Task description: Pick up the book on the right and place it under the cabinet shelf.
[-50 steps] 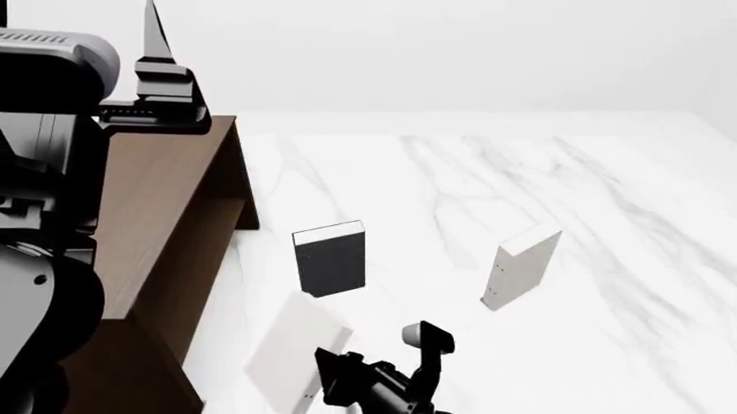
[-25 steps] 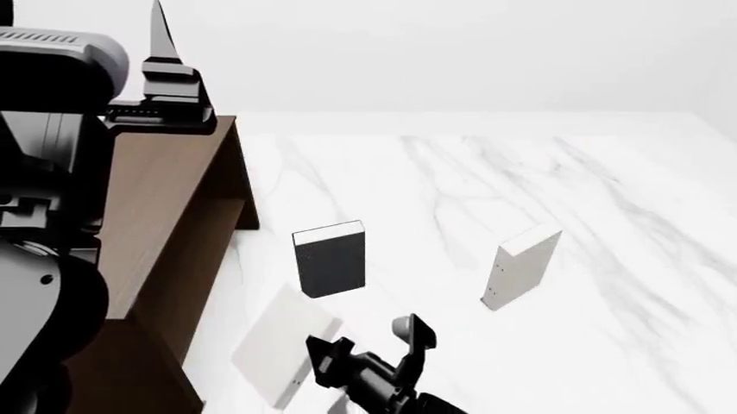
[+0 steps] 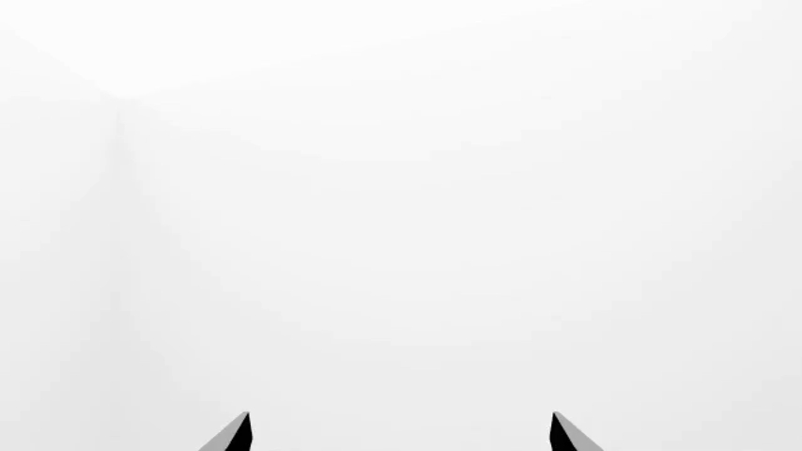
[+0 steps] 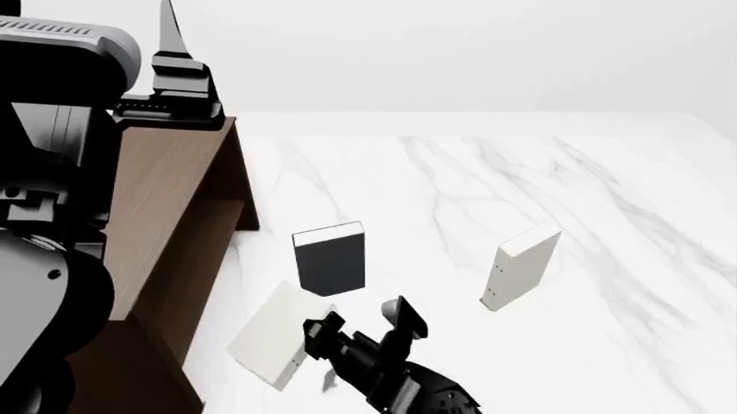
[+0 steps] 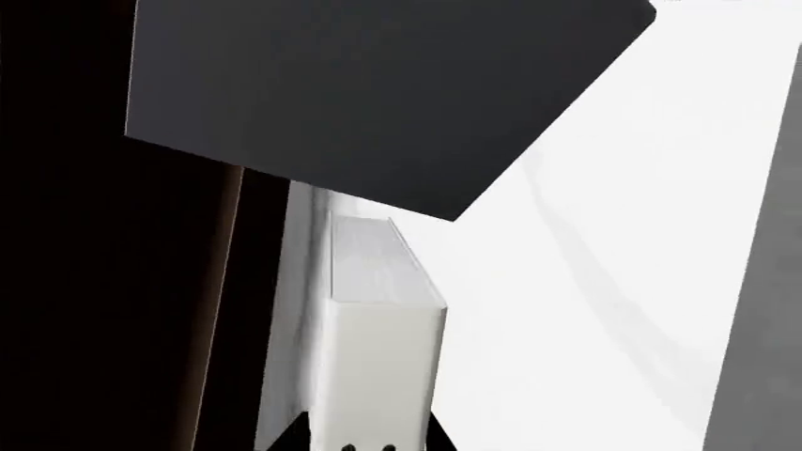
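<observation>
We see our right gripper clamped on a pale book, tilted just beside the brown cabinet. A black book stands just beyond, another pale book well right on the marble table.

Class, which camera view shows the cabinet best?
Head view: the cabinet shows its flat top and a side panel. The right wrist view catches only a dark brown edge of it; the left wrist view shows none of it.
</observation>
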### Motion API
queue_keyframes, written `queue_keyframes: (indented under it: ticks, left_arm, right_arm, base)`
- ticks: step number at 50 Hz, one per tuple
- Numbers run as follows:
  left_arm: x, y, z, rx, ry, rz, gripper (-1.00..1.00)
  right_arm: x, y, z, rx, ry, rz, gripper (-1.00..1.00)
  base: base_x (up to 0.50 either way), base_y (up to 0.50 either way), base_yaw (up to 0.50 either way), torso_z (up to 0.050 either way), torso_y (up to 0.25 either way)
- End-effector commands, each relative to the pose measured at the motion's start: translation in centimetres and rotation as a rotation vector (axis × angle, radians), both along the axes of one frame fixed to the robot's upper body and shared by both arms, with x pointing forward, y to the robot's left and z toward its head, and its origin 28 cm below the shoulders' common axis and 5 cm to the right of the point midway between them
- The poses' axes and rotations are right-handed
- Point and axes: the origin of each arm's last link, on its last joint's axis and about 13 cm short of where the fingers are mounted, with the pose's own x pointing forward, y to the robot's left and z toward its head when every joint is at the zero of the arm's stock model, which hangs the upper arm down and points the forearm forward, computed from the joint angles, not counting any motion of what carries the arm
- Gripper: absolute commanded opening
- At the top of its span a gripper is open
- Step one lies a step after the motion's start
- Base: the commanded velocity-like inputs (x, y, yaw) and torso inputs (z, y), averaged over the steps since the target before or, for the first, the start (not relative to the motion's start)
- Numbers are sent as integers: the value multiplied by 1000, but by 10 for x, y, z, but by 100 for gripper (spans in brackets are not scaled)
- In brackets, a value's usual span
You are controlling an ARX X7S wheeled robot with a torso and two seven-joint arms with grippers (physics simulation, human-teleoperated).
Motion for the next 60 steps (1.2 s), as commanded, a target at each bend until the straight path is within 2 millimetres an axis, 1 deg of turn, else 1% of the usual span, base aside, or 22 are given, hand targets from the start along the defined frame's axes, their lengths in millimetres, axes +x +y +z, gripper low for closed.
queue_keyframes:
  ticks: [1,11,30,31,47,60]
  left_arm:
    - [1,0,-1,0,1,0,100]
    - [2,-1,0,-2,-3,-1,100]
    - [2,-1,1,-9,-10,0,100]
    - [2,-1,1,-9,-11,-1,100]
    - [1,0,0,-17,-13,0,100]
    - [0,1,-1,-24,-17,-3,100]
  right_arm:
    - [-19,-23,-53,-199,-37,103,-100]
    - [-22,-25,-57,-241,-11,110,-100]
    - [-26,-24,-59,-284,-11,165,-100]
    - [-27,-24,-59,-288,-8,168,100]
    - [-23,-28,-58,-359,-20,171,100]
    - [-23,-46,-39,-443,-64,151,100]
  base:
    - [0,5,17,-12,0]
    - [11,6,15,-7,0]
    - [9,5,12,-7,0]
    - [17,4,11,0,0]
    - [0,0,0,-6,0]
    - [0,0,0,-3,0]
